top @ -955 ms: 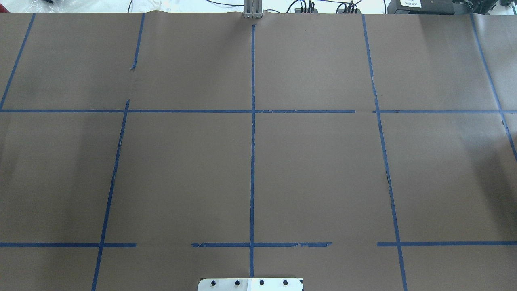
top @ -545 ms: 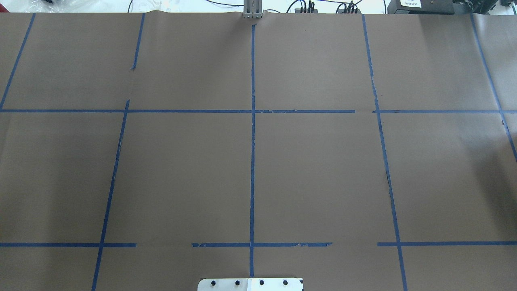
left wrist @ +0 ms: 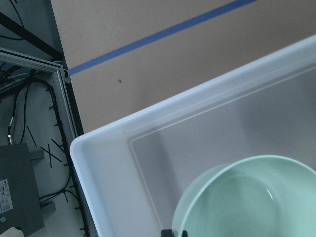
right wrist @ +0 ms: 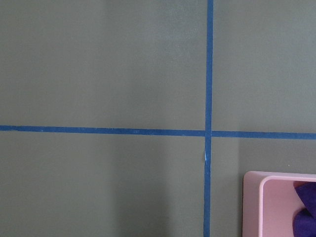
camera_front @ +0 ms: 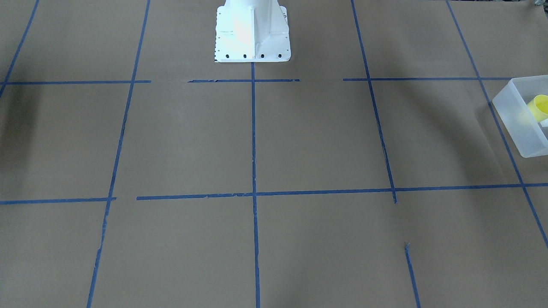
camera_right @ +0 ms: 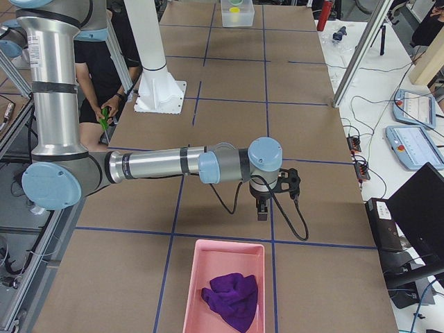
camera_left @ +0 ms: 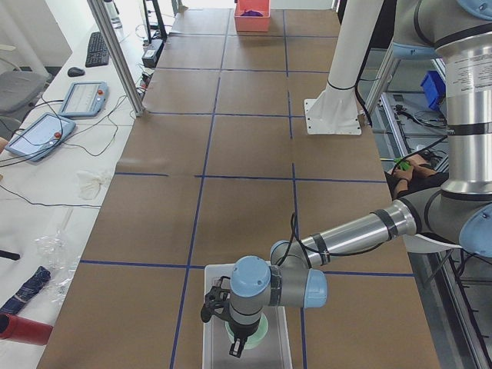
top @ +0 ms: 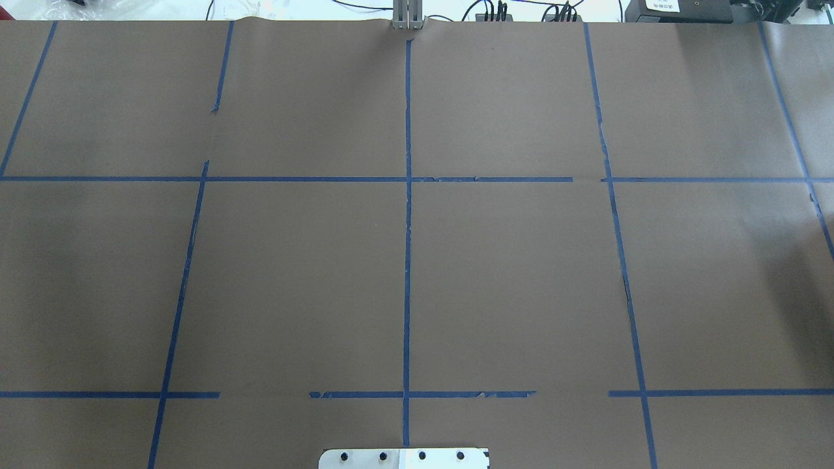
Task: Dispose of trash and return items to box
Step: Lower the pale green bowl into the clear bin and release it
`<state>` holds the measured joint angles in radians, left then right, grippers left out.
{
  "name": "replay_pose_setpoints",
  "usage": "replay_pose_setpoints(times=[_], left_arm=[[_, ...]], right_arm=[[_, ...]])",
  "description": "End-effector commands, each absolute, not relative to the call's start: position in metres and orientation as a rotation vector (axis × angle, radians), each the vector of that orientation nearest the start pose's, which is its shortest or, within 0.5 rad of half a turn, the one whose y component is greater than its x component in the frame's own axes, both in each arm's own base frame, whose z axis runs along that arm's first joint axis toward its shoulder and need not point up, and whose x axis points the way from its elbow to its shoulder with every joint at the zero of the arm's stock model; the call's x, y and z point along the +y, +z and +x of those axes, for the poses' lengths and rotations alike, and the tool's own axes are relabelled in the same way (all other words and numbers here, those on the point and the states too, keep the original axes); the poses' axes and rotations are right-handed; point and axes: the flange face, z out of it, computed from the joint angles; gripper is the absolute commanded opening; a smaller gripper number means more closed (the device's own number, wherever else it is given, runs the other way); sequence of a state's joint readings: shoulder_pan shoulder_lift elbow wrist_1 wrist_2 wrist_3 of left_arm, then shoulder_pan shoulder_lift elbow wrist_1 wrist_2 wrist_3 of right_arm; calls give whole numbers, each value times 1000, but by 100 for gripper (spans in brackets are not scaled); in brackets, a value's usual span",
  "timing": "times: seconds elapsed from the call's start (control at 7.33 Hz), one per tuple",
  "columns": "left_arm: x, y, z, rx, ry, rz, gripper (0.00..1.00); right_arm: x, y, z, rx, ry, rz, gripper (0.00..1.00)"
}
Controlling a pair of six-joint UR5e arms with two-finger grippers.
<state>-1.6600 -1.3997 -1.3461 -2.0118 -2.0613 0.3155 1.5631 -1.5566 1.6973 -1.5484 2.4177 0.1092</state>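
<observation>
The box (camera_front: 520,128) was a frosted, half-transparent white bin with low straight walls. It stood at the end of the table (top: 521,260) on the robot's left side, cut by the right edge of the front-facing view. Inside it was the yellow cup (camera_front: 538,107), small, without a handle and narrower at one end. Only a part of it was in that picture, so I cannot tell if it stood or lay. A pale mint-green bowl (left wrist: 247,197), wider than the cup, was held by its rim in the left gripper, over the same box.

The left gripper (camera_left: 237,347) hung over the box, pointing down. Its fingers were nearly closed; in the left wrist view only a dark tip showed at the lower edge.

The right gripper (camera_right: 261,208) hung over the bare brown paper near a crossing of the blue tape lines (right wrist: 208,98). Whether its fingers were wide or narrow cannot be judged. Just beside it, toward the table end, stood a pink bin (camera_right: 225,250) with a purple cloth (camera_right: 232,300) crumpled inside.
</observation>
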Motion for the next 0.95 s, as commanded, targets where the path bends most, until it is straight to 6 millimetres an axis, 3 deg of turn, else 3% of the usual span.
replay_pose_setpoints(times=[0.0, 0.27, 0.41, 0.68, 0.82], left_arm=[[-386, 816, -122, 472, 224, 146, 100], [-403, 793, -140, 475, 190, 203, 100], [-419, 773, -136, 559, 152, 230, 100], [-435, 708, -130, 654, 69, 233, 100], [-442, 660, -128, 682, 34, 209, 100]], right_arm=[[-504, 580, 55, -852, 26, 105, 100], [-504, 580, 55, -852, 25, 106, 100], [-504, 581, 55, -852, 25, 105, 100], [-504, 581, 55, -852, 25, 106, 100], [-504, 581, 55, -854, 25, 106, 100]])
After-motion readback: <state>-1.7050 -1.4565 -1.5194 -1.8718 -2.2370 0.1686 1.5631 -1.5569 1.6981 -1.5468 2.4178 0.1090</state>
